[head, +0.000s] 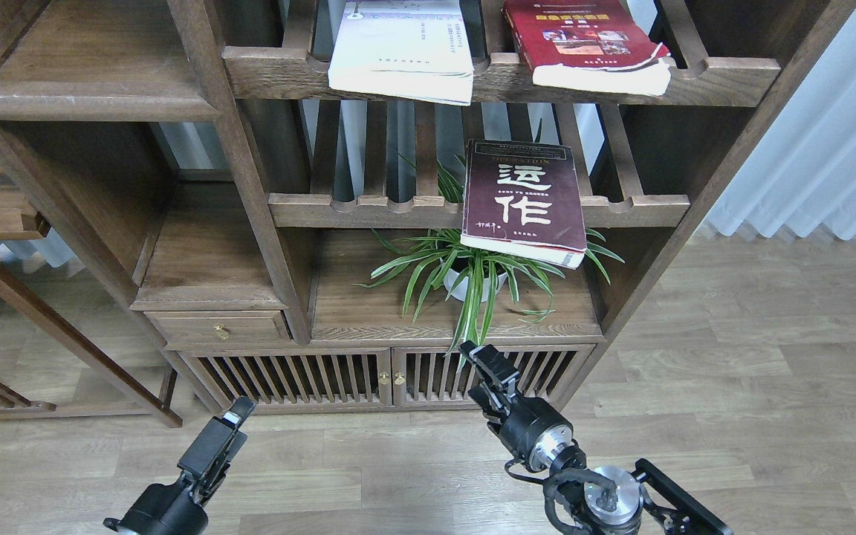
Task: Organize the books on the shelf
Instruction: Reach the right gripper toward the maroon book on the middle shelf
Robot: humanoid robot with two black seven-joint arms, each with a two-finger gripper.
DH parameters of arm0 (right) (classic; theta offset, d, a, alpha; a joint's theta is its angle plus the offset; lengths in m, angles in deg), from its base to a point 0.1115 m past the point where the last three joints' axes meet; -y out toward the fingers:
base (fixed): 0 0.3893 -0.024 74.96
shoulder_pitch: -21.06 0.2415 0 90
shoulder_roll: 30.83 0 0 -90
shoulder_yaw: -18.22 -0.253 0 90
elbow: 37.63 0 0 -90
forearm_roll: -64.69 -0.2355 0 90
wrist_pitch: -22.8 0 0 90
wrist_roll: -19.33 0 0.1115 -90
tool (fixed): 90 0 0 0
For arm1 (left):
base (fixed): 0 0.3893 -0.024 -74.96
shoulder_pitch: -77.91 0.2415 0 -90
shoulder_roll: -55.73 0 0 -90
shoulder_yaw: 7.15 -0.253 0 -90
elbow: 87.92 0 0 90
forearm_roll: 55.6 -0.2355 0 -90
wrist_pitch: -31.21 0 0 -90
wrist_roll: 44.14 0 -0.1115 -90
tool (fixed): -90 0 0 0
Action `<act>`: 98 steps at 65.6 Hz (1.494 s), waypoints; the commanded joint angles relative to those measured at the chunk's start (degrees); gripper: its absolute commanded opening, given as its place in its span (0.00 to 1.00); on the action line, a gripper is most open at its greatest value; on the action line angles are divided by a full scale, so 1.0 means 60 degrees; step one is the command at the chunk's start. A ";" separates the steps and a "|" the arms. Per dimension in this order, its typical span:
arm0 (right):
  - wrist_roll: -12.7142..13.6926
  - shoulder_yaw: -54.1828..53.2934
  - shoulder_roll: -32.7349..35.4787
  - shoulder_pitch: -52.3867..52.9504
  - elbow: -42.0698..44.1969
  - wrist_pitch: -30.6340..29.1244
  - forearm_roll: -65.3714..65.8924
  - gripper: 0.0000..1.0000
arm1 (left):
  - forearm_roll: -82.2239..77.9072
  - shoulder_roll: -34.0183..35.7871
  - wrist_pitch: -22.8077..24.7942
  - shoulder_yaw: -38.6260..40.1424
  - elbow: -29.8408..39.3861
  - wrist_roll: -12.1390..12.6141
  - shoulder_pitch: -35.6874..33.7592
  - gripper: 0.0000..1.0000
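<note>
Both grippers sat low over the floor, holding nothing. Left gripper [238, 411] and right gripper [476, 355] were too dark and end-on to tell whether the fingers were apart. Maroon book [523, 199] lay on the middle slatted rack [368, 209], overhanging its front rail above the potted plant [472, 271]. White book [402, 48] and red book [584, 41] lay on the upper slatted rack [279, 70]. Solid shelf [90, 70] at upper left carried no books.

Maroon book [523, 202] reads "运作" and "OPERATION"; other covers' print too small.
</note>
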State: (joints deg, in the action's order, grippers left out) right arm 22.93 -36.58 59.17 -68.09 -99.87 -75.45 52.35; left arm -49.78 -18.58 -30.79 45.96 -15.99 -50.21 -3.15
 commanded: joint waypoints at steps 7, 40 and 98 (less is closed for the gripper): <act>0.0015 0.0477 0.0000 0.0179 0.0281 -0.0984 0.0021 1.00 | -0.0019 -0.0053 0.0000 0.0333 -0.0079 0.0002 -0.0039 1.00; 0.0088 0.0521 0.0000 0.0824 0.1072 -0.1159 0.0020 1.00 | -0.0107 -0.0038 0.0000 0.0392 -0.0065 -0.0086 0.0004 1.00; 0.0015 0.0536 0.0000 0.1615 0.1585 -0.3292 0.0123 1.00 | -0.0136 0.0123 0.0000 0.0407 -0.0197 -0.0086 -0.0171 1.00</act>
State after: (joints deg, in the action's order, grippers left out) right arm 23.25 -32.90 59.17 -59.30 -90.45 -95.18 53.10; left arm -50.59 -17.87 -30.79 48.38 -17.15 -50.72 -3.77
